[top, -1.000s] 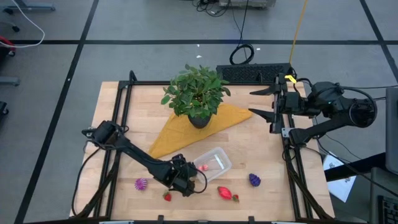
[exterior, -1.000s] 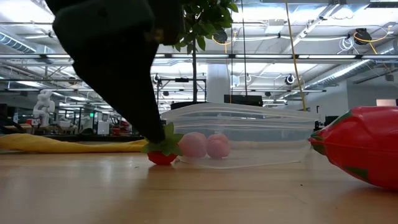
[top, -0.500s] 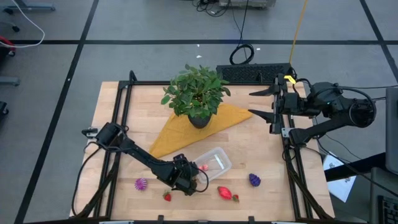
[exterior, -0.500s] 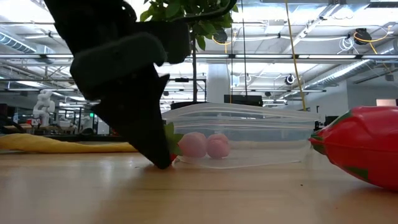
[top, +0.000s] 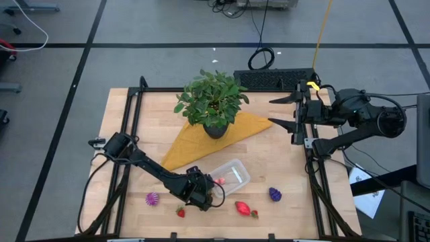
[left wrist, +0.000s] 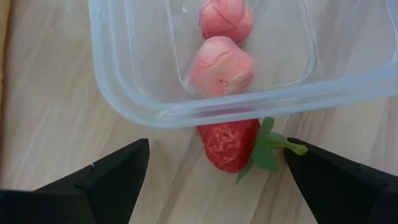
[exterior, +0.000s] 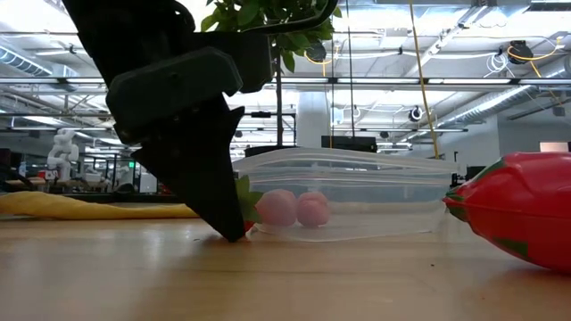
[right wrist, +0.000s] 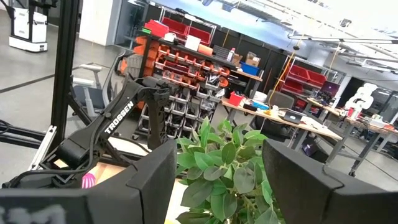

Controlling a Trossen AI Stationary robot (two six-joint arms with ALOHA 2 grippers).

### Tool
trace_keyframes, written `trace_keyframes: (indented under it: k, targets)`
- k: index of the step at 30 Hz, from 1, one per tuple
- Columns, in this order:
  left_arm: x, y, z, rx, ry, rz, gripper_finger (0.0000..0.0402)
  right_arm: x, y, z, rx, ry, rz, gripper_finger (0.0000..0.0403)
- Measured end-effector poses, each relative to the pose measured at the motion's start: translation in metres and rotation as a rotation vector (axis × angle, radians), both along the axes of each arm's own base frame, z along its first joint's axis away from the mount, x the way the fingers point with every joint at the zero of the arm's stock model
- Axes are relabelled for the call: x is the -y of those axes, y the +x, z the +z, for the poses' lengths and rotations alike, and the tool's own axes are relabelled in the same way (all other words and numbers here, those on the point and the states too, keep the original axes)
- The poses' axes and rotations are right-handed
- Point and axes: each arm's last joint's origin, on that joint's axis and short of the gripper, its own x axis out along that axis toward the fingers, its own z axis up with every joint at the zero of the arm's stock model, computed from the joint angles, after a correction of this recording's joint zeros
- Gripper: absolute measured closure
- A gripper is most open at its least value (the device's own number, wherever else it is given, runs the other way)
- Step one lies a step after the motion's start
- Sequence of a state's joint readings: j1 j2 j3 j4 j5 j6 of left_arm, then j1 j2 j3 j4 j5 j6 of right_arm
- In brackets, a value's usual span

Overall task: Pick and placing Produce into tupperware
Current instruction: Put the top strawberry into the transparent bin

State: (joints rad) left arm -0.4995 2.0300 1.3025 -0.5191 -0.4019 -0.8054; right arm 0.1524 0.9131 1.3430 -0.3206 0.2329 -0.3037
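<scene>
Left wrist view: left end effector (left wrist: 214,168), fingers apart, straddles a strawberry (left wrist: 231,144) touching the tupperware (left wrist: 134,102); probably light, rigid, slippery plastic—grip its red body.

Even, bright overhead light fills the scene, with long ceiling lamps (exterior: 446,85) glaring white in the low view. Shadows on the table (top: 295,175) are soft and short. In the low view the near dragon fruit is blurred, and the dark arm (exterior: 178,116) is nearly a silhouette.
</scene>
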Motion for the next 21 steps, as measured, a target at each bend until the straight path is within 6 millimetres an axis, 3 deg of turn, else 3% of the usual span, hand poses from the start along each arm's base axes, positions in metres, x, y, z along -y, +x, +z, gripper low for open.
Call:
trace_keyframes:
  k: [21]
  targets:
    - [0.0003,-0.0004,-0.0003,-0.004,-0.025,0.02,0.018,-0.0012,0.0075,-0.0031,-0.021,-0.003,0.0,0.0174]
